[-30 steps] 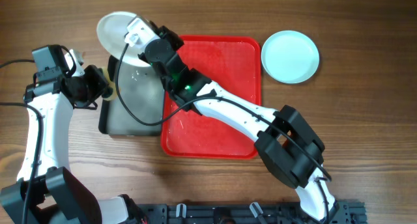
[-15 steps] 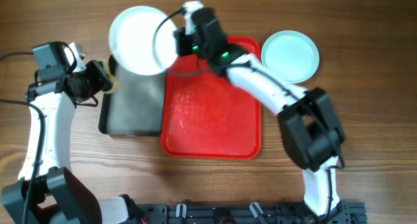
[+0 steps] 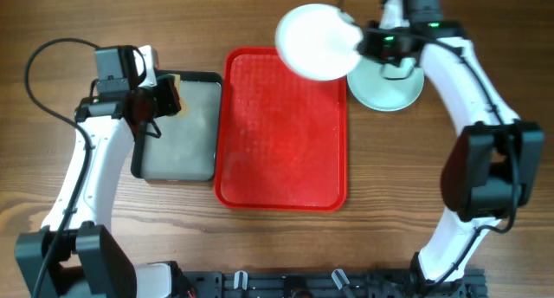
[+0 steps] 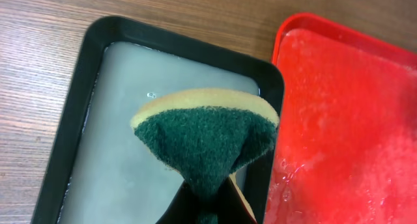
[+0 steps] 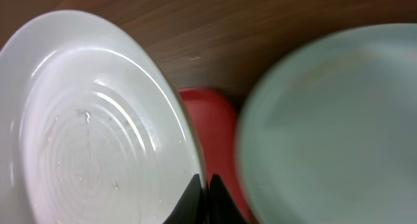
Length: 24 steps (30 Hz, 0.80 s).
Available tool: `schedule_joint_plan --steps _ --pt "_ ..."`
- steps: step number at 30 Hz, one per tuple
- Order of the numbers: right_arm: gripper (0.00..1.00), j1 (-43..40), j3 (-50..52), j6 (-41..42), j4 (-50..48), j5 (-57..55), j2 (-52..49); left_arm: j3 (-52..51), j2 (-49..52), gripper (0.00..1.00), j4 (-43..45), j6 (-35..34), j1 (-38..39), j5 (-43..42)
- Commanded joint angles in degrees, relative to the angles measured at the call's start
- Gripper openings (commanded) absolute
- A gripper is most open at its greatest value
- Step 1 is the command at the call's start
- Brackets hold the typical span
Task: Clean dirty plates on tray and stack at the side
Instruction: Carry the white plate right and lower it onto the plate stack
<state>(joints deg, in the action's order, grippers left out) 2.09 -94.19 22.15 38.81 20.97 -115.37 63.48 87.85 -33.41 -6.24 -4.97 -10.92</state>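
Note:
My right gripper (image 3: 362,45) is shut on the rim of the white plate (image 3: 316,42), holding it in the air over the red tray's (image 3: 281,159) far right corner, just left of a pale aqua plate (image 3: 389,86) lying on the table. In the right wrist view the white plate (image 5: 85,133) fills the left, pinched at its edge by my right gripper (image 5: 204,191), and the aqua plate (image 5: 332,133) fills the right. My left gripper (image 4: 208,208) is shut on a green-and-yellow sponge (image 4: 205,136), held above the dark grey tray (image 4: 71,120). The red tray holds no plates, only wet suds.
The dark grey tray (image 3: 177,168) holds cloudy water and sits against the red tray's left side. A cable (image 3: 43,64) loops over the table at the far left. A black rail (image 3: 346,285) runs along the front edge.
The right arm has swung the white plate from over the grey tray's far end rightward across the red tray to beside the aqua plate. The left gripper with the sponge has shifted right, over the grey tray.

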Motion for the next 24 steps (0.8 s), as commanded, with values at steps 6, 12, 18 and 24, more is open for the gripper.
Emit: schedule_joint_plan --steps 6,12,18,24 --pt "0.04 -8.0 2.8 -2.9 5.0 -13.5 1.4 0.3 9.4 0.04 0.9 1.7 3.0 4.4" --pt "0.04 -9.2 6.8 -2.9 2.4 -21.1 1.2 0.3 12.9 0.04 1.4 4.6 3.0 4.4" --pt "0.04 -9.4 12.3 -2.5 -3.1 -24.8 1.2 0.3 13.4 0.04 1.3 4.6 3.0 4.4" --pt "0.04 -9.4 15.1 -2.7 -4.7 -25.3 1.0 0.3 13.4 0.04 1.3 4.6 3.0 4.4"
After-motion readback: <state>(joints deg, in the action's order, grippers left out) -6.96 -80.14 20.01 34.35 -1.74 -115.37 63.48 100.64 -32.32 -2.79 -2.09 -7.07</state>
